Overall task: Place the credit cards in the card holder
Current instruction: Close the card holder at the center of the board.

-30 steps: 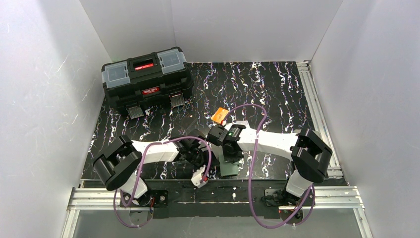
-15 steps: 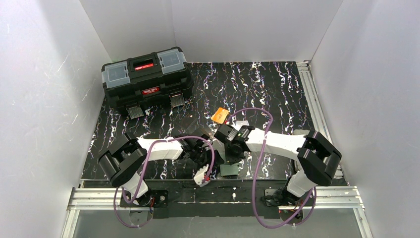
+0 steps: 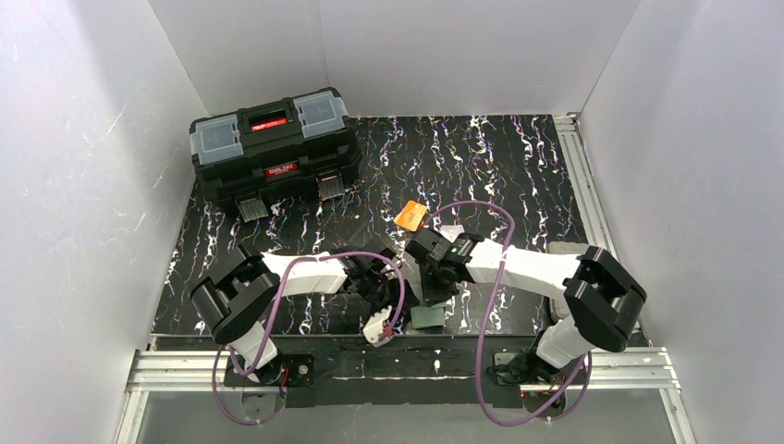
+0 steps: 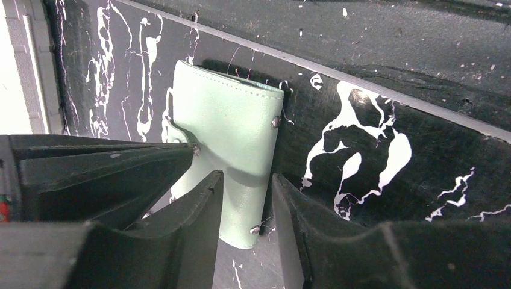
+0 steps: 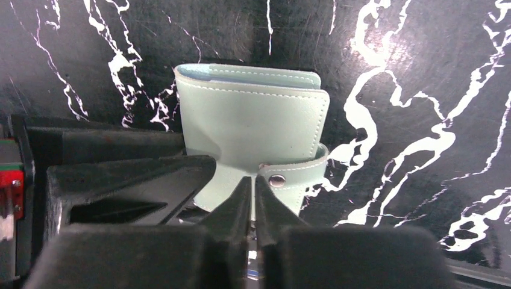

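While the mint-green leather card wallet (image 5: 253, 126) lies folded near the front edge of the table (image 3: 518, 157), my right tool (image 5: 253, 180) is closed tight at its snap tab (image 5: 295, 171) — my left tool (image 4: 247, 186) hangs slightly parted, with the wallet between its fingers.

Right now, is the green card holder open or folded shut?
Folded shut: the card holder shows only its mint outside, and its snap tab wraps around the edge.

The bench (image 3: 518, 166) is black with white marbled streaks. A black toolbox (image 3: 275, 143) stands at its upper left. An orange card (image 3: 410, 216) lies flat near the middle. The mint-green card holder (image 5: 253, 132) lies closed by the lower edge – snap tab fastened.
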You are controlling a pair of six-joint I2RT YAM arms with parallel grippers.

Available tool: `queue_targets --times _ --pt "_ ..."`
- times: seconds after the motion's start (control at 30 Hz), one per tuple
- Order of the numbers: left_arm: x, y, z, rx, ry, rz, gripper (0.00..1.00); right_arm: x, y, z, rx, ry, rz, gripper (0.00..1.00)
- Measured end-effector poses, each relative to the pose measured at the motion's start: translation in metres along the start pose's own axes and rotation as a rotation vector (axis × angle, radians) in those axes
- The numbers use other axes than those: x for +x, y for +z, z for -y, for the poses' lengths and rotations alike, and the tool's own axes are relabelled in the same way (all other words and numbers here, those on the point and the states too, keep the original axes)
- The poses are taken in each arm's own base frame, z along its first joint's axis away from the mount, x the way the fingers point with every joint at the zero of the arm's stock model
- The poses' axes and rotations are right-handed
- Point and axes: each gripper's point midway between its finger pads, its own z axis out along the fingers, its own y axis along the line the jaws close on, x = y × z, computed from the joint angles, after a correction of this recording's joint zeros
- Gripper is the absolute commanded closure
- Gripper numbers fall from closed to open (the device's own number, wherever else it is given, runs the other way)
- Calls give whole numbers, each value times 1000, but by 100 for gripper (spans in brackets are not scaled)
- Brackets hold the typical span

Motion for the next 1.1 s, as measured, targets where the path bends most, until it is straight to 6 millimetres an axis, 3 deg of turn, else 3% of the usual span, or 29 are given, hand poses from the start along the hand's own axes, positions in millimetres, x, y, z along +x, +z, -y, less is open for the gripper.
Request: queue_targets --times 0.13,0.3,0.87,1.1 --pt "0 2 0 13 0 4 67 -1 -8 4 12 4 13 53" --pt "0 2 1 18 3 6 68 -7 -22 7 45 10 34 44" --pt "-1 5 1 44 33 9 73 -1 -10 10 174 -6 -15 55" --pt "0 5 3 49 31 8 73 -6 -13 10 197 -7 -8 52"
